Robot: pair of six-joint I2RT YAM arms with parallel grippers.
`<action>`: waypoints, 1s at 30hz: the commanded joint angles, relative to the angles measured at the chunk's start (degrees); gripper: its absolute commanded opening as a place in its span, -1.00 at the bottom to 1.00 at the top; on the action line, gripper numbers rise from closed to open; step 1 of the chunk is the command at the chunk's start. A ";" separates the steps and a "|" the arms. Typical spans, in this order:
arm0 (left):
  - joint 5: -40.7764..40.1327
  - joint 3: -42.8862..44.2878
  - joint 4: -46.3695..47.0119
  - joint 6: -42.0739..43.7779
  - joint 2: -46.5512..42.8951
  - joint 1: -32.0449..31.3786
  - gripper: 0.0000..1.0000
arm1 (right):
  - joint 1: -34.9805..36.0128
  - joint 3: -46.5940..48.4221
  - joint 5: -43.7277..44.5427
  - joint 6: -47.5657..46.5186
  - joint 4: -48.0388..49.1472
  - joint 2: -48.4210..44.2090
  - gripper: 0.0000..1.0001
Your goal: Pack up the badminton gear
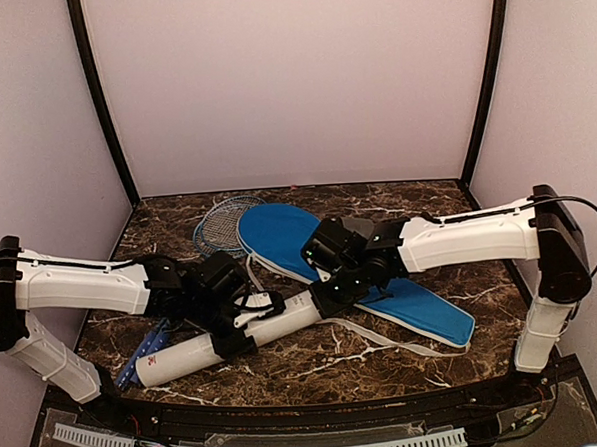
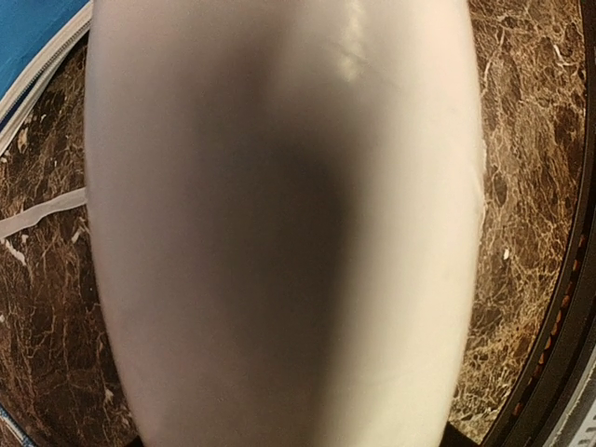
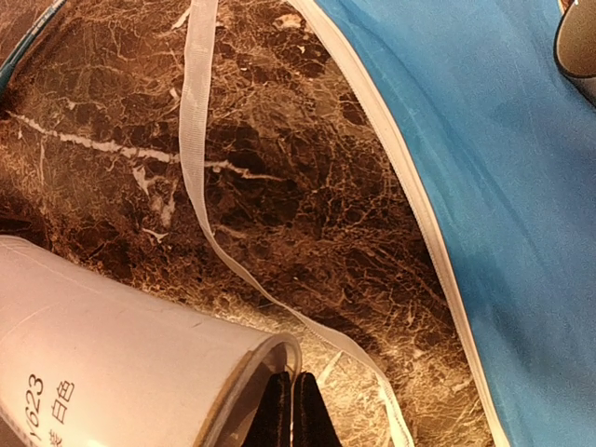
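Tube (image 1: 181, 360) is lying slantwise on the table (image 1: 406, 368), just in front of the blue bag (image 1: 279, 235). We've got the left gripper (image 1: 234, 334) clamped around its middle, so that wrist view is basically all white tube. Right gripper (image 3: 291, 410) is pinched shut on the tube's open rim. Rackets (image 1: 219, 228) lie by the bag's left edge.

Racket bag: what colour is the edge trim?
White trim along the blue bag; it shows best in the right wrist view.
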 commanded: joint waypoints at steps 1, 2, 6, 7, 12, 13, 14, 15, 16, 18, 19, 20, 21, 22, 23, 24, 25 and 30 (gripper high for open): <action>3.72 2.74 16.94 0.84 -1.69 -0.83 0.23 | 4.82 4.65 -9.08 -0.65 9.91 0.32 -0.99; 3.40 2.48 16.93 0.99 -1.90 -0.84 0.23 | 4.81 4.77 -7.66 -0.92 8.56 -0.17 -0.93; 1.93 1.58 16.93 1.78 -2.82 -0.83 0.23 | 3.86 3.59 -3.43 -1.77 3.73 -3.85 -0.72; 1.61 1.44 17.01 1.87 -3.09 -0.82 0.23 | 3.36 2.88 -2.90 -1.70 2.98 -4.98 -0.67; 1.13 0.64 17.41 2.48 -3.95 -0.82 0.23 | 0.69 -0.45 -0.42 -1.10 0.26 -10.87 -0.46; 1.16 0.44 17.55 2.61 -4.11 -0.82 0.23 | -0.14 -0.93 0.00 -0.96 -0.17 -13.50 -0.43; 1.13 0.27 17.70 2.78 -4.24 -0.82 0.23 | -0.72 -1.33 0.30 -0.90 -0.55 -14.73 -0.40; 1.11 0.09 17.90 2.92 -4.41 -0.84 0.23 | -1.35 -1.71 0.49 -0.90 -0.90 -15.90 -0.37; 1.08 -0.06 18.04 3.01 -4.56 -0.82 0.23 | -1.94 -2.12 0.67 -0.90 -1.25 -16.97 -0.34; 0.62 -0.43 18.42 3.33 -5.10 -0.82 0.23 | -3.26 -2.82 1.09 -1.04 -2.10 -19.15 -0.29; 0.54 -0.78 18.71 3.51 -5.45 -0.82 0.23 | -3.91 -3.17 1.17 -1.14 -2.43 -20.34 -0.27; 0.47 -1.22 19.12 3.82 -5.98 -0.82 0.23 | -4.64 -3.88 0.92 -1.28 -2.50 -21.50 -0.23; 0.55 -1.63 19.58 4.02 -6.39 -0.82 0.23 | -5.36 -4.36 0.60 -1.23 -2.19 -22.92 -0.21; 0.80 -2.09 20.00 4.35 -6.91 -0.82 0.23 | -6.28 -5.18 -0.73 -1.18 -1.49 -24.27 -0.17; 1.03 -2.56 20.41 4.65 -7.43 -0.83 0.23 | -7.24 -6.01 -2.39 -1.05 -0.38 -25.65 -0.15; 1.33 -3.06 20.78 4.97 -7.92 -0.82 0.23 | -8.27 -7.34 -4.34 -1.02 1.30 -27.12 -0.12; 1.42 -3.43 21.09 5.22 -8.43 -0.82 0.23 | -9.48 -7.93 -6.64 -0.80 3.07 -28.55 -0.09; 3.51 -5.96 23.18 7.31 -11.67 -0.82 0.23 | -14.46 -14.09 -19.92 0.50 11.48 -34.92 0.12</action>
